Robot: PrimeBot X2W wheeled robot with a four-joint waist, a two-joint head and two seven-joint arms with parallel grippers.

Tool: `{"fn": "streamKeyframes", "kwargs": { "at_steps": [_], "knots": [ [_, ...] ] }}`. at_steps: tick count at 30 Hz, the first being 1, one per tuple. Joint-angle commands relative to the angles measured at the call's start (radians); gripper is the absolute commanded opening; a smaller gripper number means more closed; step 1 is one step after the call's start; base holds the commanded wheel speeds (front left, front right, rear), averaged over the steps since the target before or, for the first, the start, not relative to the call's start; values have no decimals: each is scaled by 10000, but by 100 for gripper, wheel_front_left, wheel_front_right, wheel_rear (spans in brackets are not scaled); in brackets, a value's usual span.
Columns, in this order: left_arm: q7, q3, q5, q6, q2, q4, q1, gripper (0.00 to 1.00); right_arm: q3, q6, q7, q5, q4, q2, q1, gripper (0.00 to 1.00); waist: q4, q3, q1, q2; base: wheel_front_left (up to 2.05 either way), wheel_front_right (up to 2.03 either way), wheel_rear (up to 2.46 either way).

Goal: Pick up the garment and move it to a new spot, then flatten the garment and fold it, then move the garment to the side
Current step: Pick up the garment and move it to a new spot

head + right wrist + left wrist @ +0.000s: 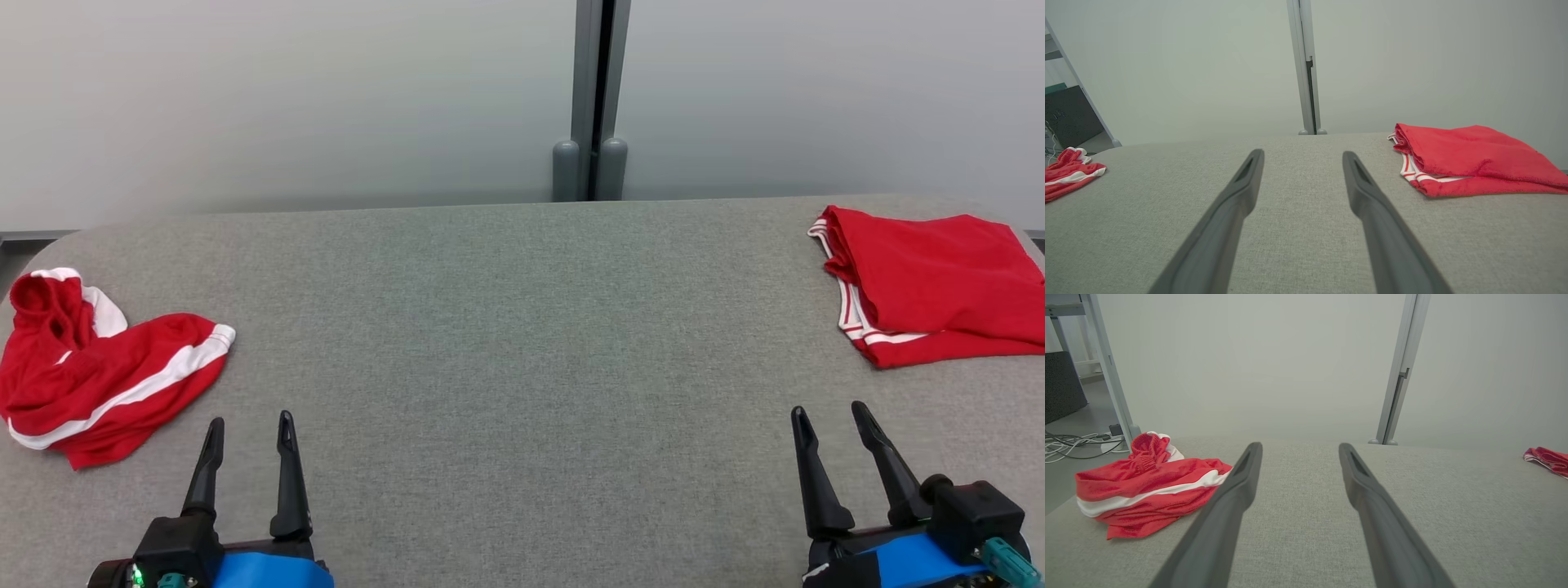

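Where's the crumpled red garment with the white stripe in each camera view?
Head view: crumpled garment at the left edge, left of the left tool.
Left wrist view: crumpled garment at lower left, beside the left finger.
Right wrist view: crumpled garment small, at the far left edge.
Shared landmark: grey upright post, near top centre in the head and right wrist views, right of centre in the left wrist view.
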Motion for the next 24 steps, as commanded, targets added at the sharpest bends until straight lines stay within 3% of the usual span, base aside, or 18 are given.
{"fn": "streamKeyframes", "kwargs": {
  "at_steps": [1,24],
  "knots": [
    [-26,64,17,8,-9,0,-121,100,-9,2,-28,-46,3,47,140,100,107,15,0,0,0,0,0],
    [-26,800,38,134,126,-184,36,100,230,3,-231,-48,462,150,-85,100,2404,22,0,0,0,0,0]
  ]
}}
